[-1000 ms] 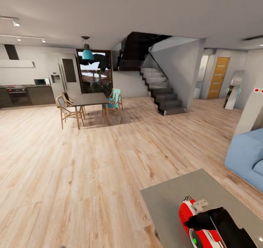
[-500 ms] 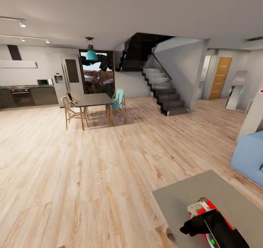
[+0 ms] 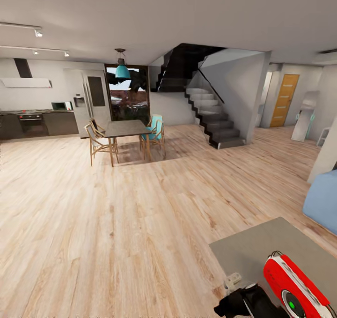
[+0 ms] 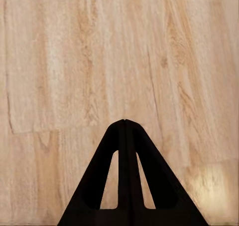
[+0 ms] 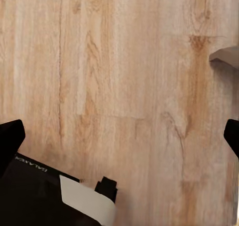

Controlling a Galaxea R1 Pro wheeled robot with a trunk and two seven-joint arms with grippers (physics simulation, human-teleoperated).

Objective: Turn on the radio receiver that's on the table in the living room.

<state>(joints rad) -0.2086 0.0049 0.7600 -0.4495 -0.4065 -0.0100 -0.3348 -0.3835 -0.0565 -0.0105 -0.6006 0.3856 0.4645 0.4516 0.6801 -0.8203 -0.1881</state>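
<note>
Your one radio receiver lies at the near right corner of the head view, on the grey desk, tilted with its face up. It is red with rounded corners, white trim along its edge, a round dial with a green spot in the middle, and a thin wire handle arching over its far end. The desk is a single low slab with a plain matte top, much wider than the radio.

Just left of the radio, a black arm part with a small white piece sits at the desk's near edge; you cannot tell whether it touches the radio.

In the left wrist view, your left gripper has its fingers pressed together tip to tip, holding nothing, over wood floor. In the right wrist view the right fingers stand wide apart at either edge, empty, with a grey corner nearby.

Farther out you have one dark dining table with four chairs, one teal pendant lamp, one staircase, one orange door and one blue sofa.
</note>
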